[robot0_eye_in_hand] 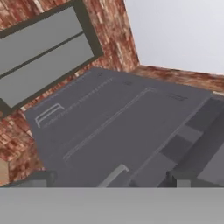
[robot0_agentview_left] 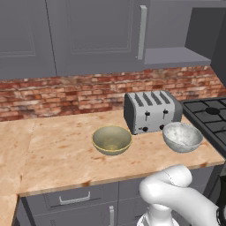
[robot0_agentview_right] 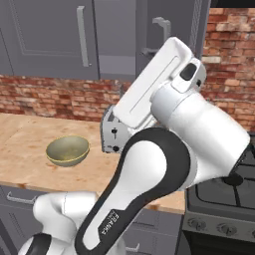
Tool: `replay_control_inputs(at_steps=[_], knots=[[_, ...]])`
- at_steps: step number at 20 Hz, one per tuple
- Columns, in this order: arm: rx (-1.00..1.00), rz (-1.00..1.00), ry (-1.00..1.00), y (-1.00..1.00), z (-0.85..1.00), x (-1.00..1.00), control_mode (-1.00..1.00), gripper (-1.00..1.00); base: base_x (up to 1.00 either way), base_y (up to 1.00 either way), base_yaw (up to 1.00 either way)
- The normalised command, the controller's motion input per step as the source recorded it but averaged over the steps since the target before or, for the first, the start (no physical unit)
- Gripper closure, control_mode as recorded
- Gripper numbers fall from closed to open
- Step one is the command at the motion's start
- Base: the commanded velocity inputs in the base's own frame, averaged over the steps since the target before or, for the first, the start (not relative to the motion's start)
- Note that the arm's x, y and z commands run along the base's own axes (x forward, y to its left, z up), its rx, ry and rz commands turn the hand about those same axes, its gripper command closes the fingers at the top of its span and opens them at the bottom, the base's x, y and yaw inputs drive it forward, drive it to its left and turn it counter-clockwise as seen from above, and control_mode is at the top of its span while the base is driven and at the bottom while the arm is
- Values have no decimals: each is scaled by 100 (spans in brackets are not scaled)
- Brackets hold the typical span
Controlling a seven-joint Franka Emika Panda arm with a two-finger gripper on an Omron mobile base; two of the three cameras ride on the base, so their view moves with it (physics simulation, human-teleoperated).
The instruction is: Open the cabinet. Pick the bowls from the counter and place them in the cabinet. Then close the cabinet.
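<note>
Above the counter [robot0_agentview_left: 66, 154], on the wall over the red brick strip [robot0_agentview_left: 66, 95], hangs the dark grey cabinet [robot0_agentview_left: 95, 35], and its long silver bar handle [robot0_agentview_left: 142, 32] stands upright at the right edge of the closer door; in the left base view the right-hand door looks swung out, baring a shelf [robot0_agentview_left: 174, 56], though I cannot tell how far. Toward the middle of the counter, nearer its front edge, sits the olive-tan bowl [robot0_agentview_left: 111, 139], upright and apart from everything else. Just behind and to its right stands a silver four-slot toaster [robot0_agentview_left: 151, 111] near the back wall. At the counter's right end, just in front of the toaster and near the edge beside the black stove [robot0_agentview_left: 211, 115], rests the white marbled bowl [robot0_agentview_left: 182, 137]. In the hand view the gripper [robot0_eye_in_hand: 111, 181] faces cabinet panels with its jaws spread wide and nothing between them.
</note>
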Motion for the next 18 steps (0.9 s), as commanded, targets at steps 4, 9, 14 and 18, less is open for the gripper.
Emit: replay_control_inputs(at_steps=[4,9,14,18], knots=[[-33,-19,3,57,18,-21,-100,-100,0,0,0],[-23,-28,12,50,1,-11,-100,-100,0,0,0],[-14,-39,20,52,-2,1,-100,-100,0,0,0],[-19,-43,8,46,-27,4,-100,-100,0,0,0]])
